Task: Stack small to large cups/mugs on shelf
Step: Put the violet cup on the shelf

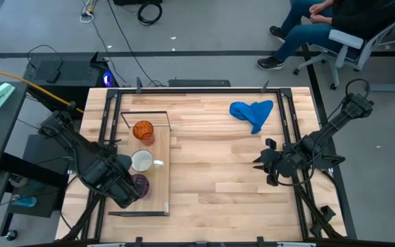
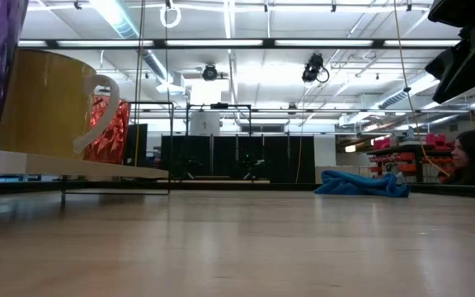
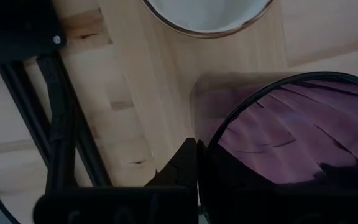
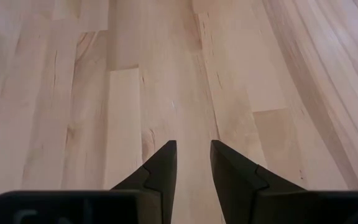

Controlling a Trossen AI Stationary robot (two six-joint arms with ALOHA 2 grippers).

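The long pale-wood shelf (image 1: 158, 140) with its thin dark metal frame lies on the left part of the plank tabletop (image 1: 232, 171), running from the far side toward the near edge. Three vessels stand on it in a row: the orange translucent cup (image 1: 143, 131) farthest back, the yellow mug (image 1: 142, 161) with its handle pointing toward the table's middle next, and the purple cup (image 1: 140, 184) nearest the front. The mug sits just beside the purple cup, apart from it. The left gripper (image 1: 130, 189) is at the purple cup; in the left wrist view one dark finger (image 3: 182, 165) presses against the outside of the cup's rim and the cup's mouth fills the space past it, so the gripper appears closed on the rim, the second finger being hidden. The low view shows all three vessels raised on the shelf board above the tabletop. The right gripper (image 1: 260, 162) hovers over bare planks at the right side of the table, its fingers (image 4: 160, 165) parted by a narrow gap and holding nothing. A crumpled blue cloth (image 1: 252, 112) lies on the far right part of the tabletop, well apart from the shelf. A seated person (image 1: 321, 24) is visible beyond the table.
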